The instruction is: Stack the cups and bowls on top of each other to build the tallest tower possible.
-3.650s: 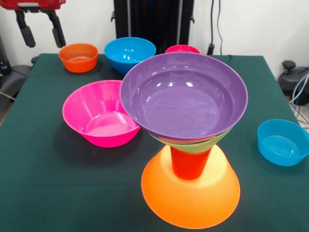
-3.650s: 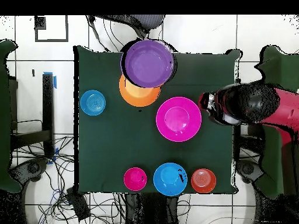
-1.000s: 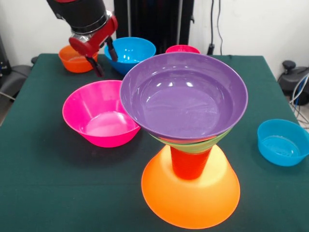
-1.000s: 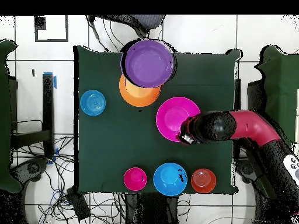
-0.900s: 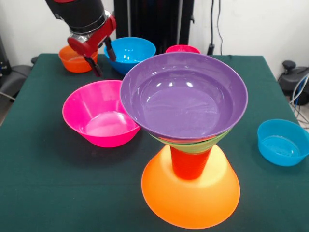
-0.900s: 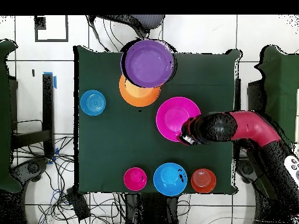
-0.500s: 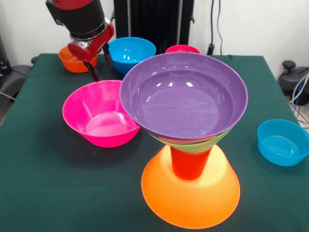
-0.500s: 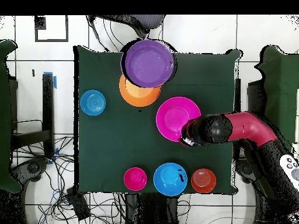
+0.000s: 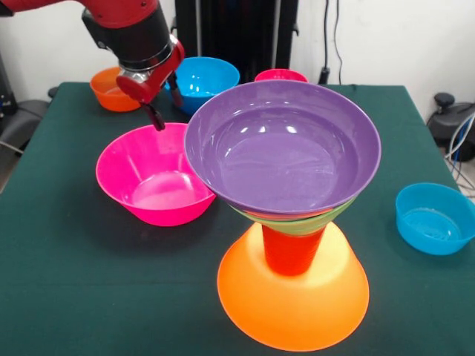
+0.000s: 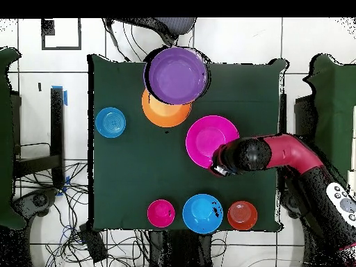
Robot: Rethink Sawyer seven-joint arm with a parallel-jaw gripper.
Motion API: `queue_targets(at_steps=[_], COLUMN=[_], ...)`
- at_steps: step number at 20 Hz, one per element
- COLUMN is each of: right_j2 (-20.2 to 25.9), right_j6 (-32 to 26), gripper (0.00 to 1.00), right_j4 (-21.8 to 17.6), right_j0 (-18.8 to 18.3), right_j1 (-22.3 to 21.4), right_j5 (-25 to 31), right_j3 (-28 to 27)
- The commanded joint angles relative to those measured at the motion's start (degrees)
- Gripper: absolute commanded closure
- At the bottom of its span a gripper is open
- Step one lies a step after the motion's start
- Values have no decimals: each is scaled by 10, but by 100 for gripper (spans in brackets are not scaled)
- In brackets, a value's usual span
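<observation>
Purple bowl point(image 9: 282, 146) hides most of green bowl point(image 9: 297, 224) & orange-red cup point(image 9: 291, 251) top; 2nd end effector point(image 9: 165, 102) finger half hidden.

Red arm point(image 9: 119, 11); black wrist; dark end effector point(image 9: 166, 102)

Green tablecloth point(image 9: 67, 259); cables point(image 10: 125, 247) on tiled floor point(image 10: 76, 38).

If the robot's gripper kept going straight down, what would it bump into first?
Probably the far rim of the big pink bowl; the gripper hangs right above that edge, though depth is hard to judge.
</observation>
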Motion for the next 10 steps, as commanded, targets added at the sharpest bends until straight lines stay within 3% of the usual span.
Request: queue_targets(at_steps=[1, 10], right_j2=[-29, -30], right_j6=[-101, -116], gripper=[0, 0], right_j4=[-21, -11], right_j0=[29, 28], right_j1=[20, 21], right_j5=[39, 70], right_j3=[19, 36])
